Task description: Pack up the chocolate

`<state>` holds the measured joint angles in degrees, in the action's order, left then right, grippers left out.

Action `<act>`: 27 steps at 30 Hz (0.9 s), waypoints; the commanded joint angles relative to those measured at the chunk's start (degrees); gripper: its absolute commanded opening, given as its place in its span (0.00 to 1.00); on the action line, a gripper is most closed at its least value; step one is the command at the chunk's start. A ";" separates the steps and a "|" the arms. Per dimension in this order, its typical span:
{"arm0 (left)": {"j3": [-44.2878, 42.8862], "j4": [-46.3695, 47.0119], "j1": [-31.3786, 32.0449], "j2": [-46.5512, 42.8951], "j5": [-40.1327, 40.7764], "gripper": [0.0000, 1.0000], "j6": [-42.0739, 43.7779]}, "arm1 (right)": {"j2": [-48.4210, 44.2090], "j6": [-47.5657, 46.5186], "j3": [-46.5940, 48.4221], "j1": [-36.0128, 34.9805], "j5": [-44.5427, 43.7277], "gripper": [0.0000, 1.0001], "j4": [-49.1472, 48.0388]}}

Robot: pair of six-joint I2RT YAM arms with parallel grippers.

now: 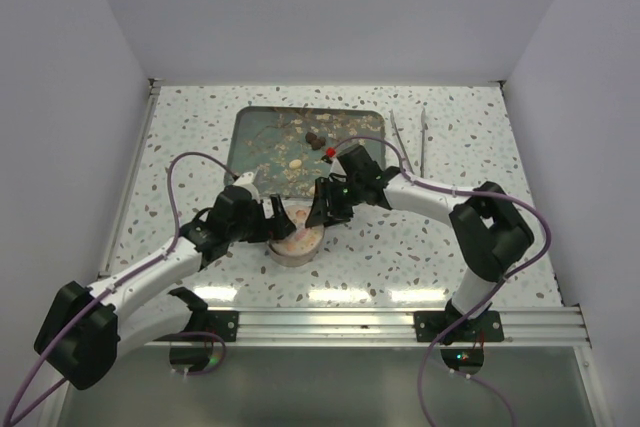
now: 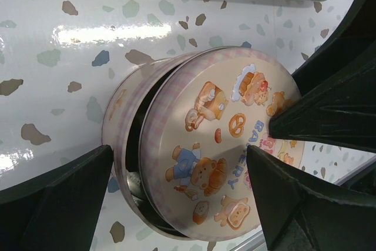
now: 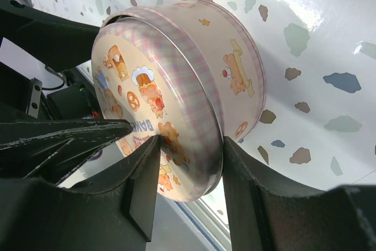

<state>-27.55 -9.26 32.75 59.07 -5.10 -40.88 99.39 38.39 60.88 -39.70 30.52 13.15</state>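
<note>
- Lid (image 3: 147,92) is clamped by its rim in my right gripper (image 3: 191,145), one finger on the printed top, the other on the far side of the edge.
- It sits tilted on the tin (image 3: 241,74), w/ a dark gap open on one side.
- Left gripper (image 2: 179,152) is spread wide, one finger over the lid's printed top, the other beside the tin, gripping nothing as far as I can tell.
- Chocolate (image 1: 312,137) lies loose in the tray (image 1: 240,147), just beyond the tin and away from my bases.
- Can't tell if any pcs are inside the tin.
- What matters next: the tray is straight behind the tin, approx. centred btw. both arms. Right is tied up w/ the lid, so I reckon the free left should reach back.
</note>
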 commanded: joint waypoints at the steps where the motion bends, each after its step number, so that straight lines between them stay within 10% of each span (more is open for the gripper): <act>1: -2.42 6.80 1.44 -1.94 -9.58 1.00 -3.50 | 1.94 -0.25 2.66 -3.80 0.85 0.45 -4.45; 27: -0.84 11.19 1.52 -5.28 -12.30 1.00 -3.06 | 2.12 -0.51 4.60 -4.68 0.06 0.45 -2.78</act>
<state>-27.22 -12.73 32.75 56.14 -4.97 -41.08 100.03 37.91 63.09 -41.36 29.23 15.05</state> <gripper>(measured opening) 0.999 0.462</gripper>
